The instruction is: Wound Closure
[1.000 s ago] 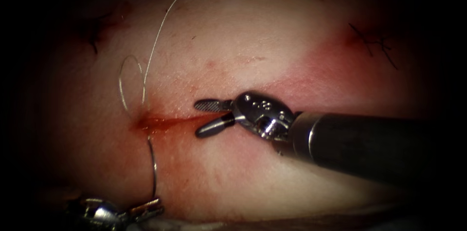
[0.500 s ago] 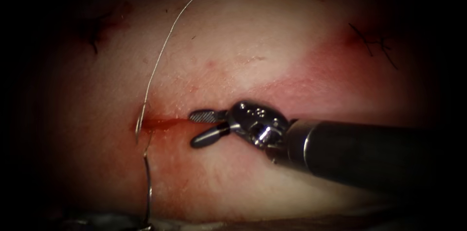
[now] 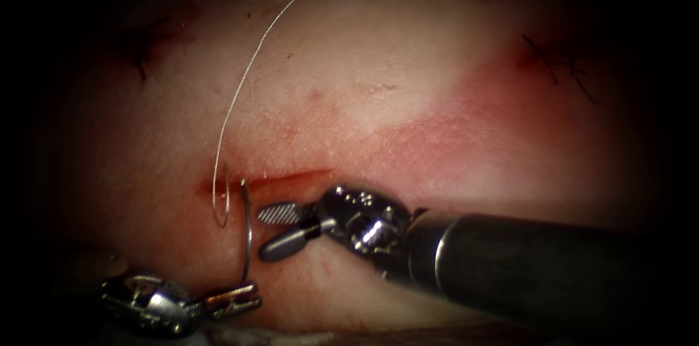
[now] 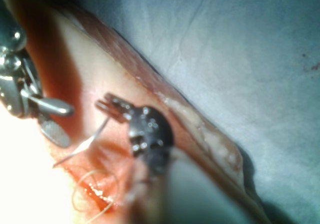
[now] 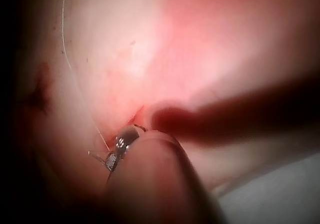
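Left tool (image 3: 244, 295) sits low at the near edge of the tissue (image 3: 378, 62), jaws closed on the needle (image 3: 247, 233) at one end of its curve. The needle arcs upward from the jaws toward the left end of the cut (image 3: 269, 182), its upper end just below the cut line (whether that end is in the tissue or only touching it cannot be told). In the left wrist view the same tool (image 4: 107, 106) grips the needle (image 4: 82, 146) at its tips, the needle slanting away over the wet tissue (image 4: 100, 69).

Right tool (image 3: 280, 229) comes in from the right, jaws parted in a moderate V, holding nothing. Both jaws lie just below the cut and just right of the needle, not touching it. In the left wrist view that tool (image 4: 52, 119) shows with its jaws spread too.

Thread (image 3: 251, 69) runs from the top of the endoscope view down to the left end of the cut, where it makes a small narrow loop beside the needle's upper end. A slack loop of thread (image 4: 92, 194) lies on the tissue in the left wrist view.

Red fluid (image 3: 218, 187) pools along the cut, heaviest at its left end. Dark cut ends of thread (image 3: 564, 65) sit on the tissue far to the upper right, well apart from both tools. Right wrist view: thread (image 5: 67, 59) over pale tissue (image 5: 200, 44).
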{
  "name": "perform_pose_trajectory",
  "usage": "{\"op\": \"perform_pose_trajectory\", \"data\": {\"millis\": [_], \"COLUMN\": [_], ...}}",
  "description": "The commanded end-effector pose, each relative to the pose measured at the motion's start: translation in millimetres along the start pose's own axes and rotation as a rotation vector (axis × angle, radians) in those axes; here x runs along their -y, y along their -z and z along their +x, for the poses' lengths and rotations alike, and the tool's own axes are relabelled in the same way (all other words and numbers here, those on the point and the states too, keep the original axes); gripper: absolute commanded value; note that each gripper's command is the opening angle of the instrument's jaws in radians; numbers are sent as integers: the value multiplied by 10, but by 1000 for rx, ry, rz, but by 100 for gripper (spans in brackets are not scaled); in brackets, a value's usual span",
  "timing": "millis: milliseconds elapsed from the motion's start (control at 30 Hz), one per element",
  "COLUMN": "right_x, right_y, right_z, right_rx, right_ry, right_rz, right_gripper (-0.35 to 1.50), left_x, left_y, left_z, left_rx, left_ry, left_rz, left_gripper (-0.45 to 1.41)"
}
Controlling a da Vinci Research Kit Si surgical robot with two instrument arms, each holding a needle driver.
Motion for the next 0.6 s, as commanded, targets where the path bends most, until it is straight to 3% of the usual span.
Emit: {"op": "perform_pose_trajectory", "data": {"millis": [33,600], "right_x": [-5,-26], "right_y": [-9,-20], "right_z": [-4,-14], "right_rx": [-7,-27], "right_ry": [-11,-66], "right_rz": [8,-16], "right_gripper": [105,101], "left_x": [-9,-14], "left_y": [-4,-8], "left_z": [-2,6], "left_rx": [0,-3], "left_ry": [-3,-48], "left_rz": [-1,14], "left_gripper": [-45,-45]}}
